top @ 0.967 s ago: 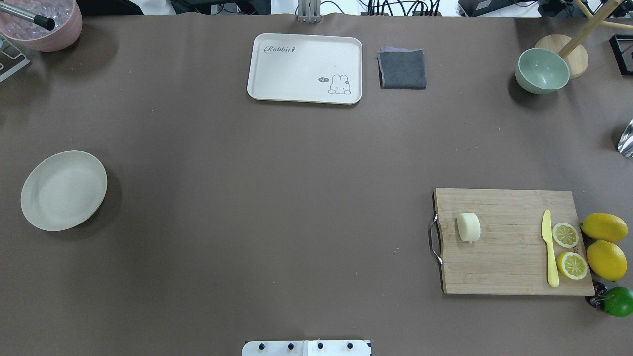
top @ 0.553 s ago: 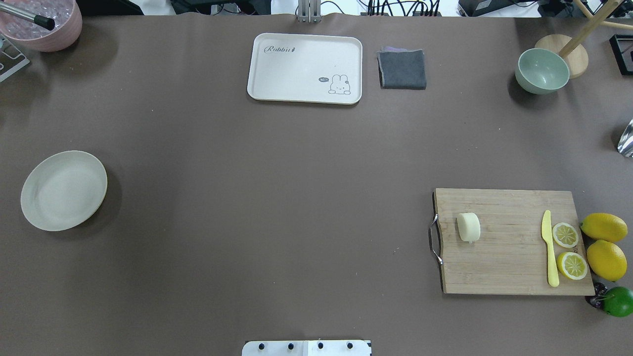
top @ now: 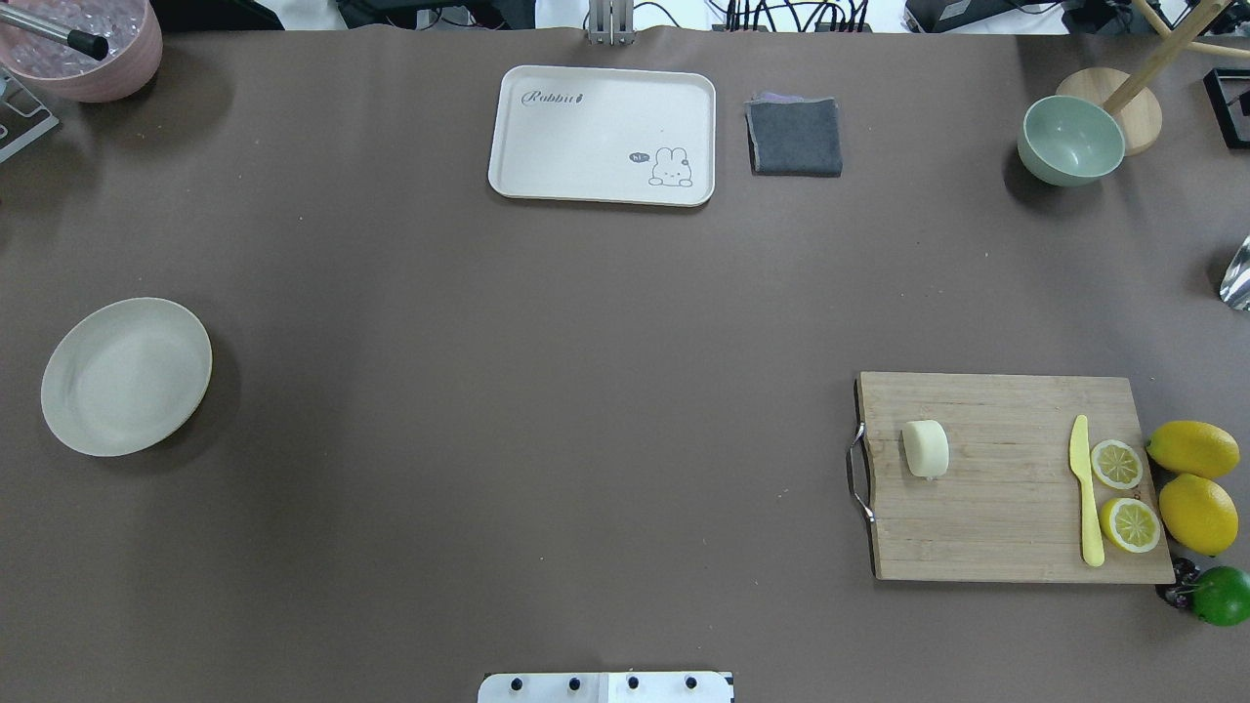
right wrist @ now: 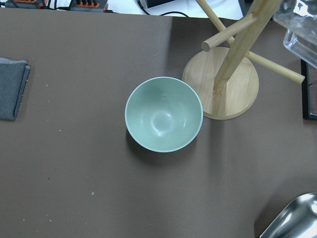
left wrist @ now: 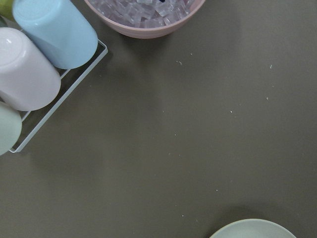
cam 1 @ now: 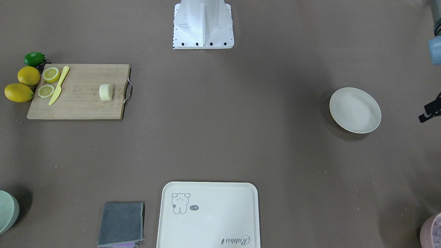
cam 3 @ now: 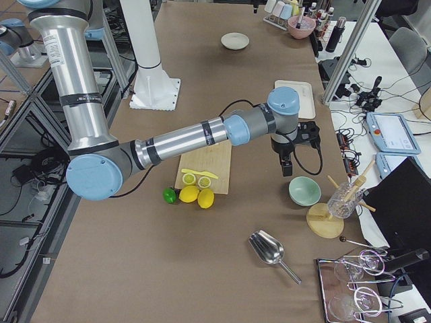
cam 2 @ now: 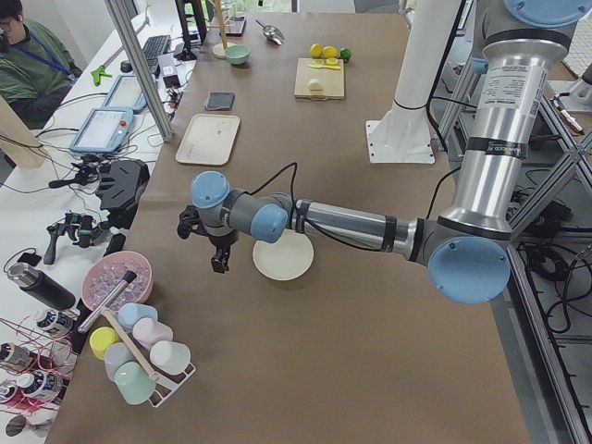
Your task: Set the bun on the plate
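The bun (top: 925, 448) lies on its side on the left part of the wooden cutting board (top: 1016, 527), also seen from the front as the bun (cam 1: 105, 92). The plate (top: 126, 376) sits empty at the table's far left, shown again as the plate (cam 1: 355, 110). My left gripper (cam 2: 219, 262) hangs over the table just beyond the plate (cam 2: 283, 255), toward the pink bowl; it is open. My right gripper (cam 3: 286, 165) hovers near the green bowl (cam 3: 304, 190), far from the bun; it is open too. Neither wrist view shows fingers.
On the board lie a yellow knife (top: 1084, 488) and two lemon halves (top: 1116, 464); whole lemons (top: 1193, 449) and a lime (top: 1221, 596) sit beside it. A cream tray (top: 603, 135), grey cloth (top: 794, 137), pink ice bowl (top: 83, 49) and cup rack (left wrist: 29, 74) line the table's edges.
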